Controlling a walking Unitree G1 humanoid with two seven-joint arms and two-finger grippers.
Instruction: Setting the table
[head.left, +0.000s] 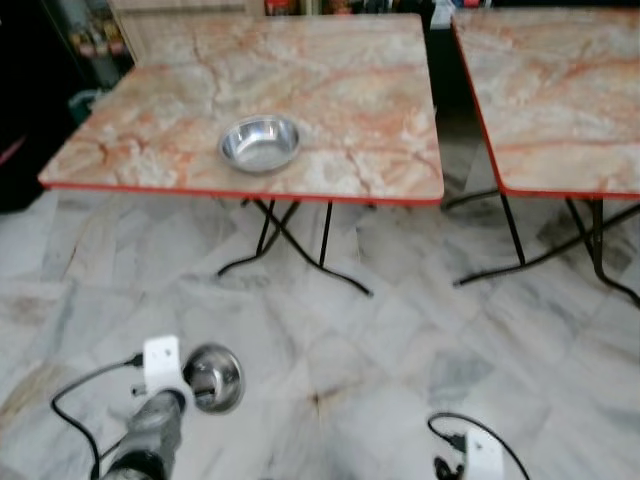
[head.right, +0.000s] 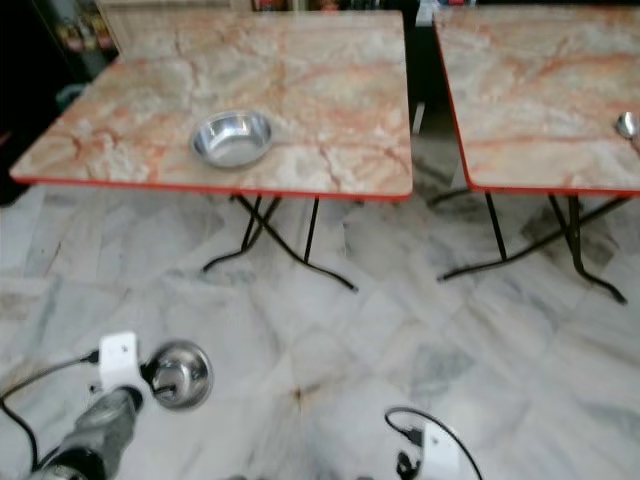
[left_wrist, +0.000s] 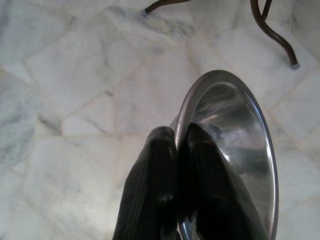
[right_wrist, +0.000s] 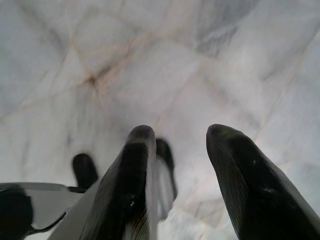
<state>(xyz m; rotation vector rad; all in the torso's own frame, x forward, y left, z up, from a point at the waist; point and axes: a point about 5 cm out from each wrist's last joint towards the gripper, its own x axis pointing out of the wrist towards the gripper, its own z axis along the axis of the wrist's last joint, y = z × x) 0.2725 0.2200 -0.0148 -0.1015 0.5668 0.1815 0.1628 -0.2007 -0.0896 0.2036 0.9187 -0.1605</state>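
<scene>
While the left hand (left_wrist: 176, 150) pinches a shiny round steel bowl's (left_wrist: 235, 150) rim above the floor, another steel bowl (head.left: 260, 143) sits on the marble-patterned table (head.left: 330, 110); the right hand (right_wrist: 182, 137) hangs with fingers apart.

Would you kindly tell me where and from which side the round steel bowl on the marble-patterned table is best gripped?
Probably the near rim of the round steel bowl, one finger inside, one outside, coming from the table's front edge. It sits upright and open, wall thin; the left gripper pinches its own bowl's rim likewise.
</scene>
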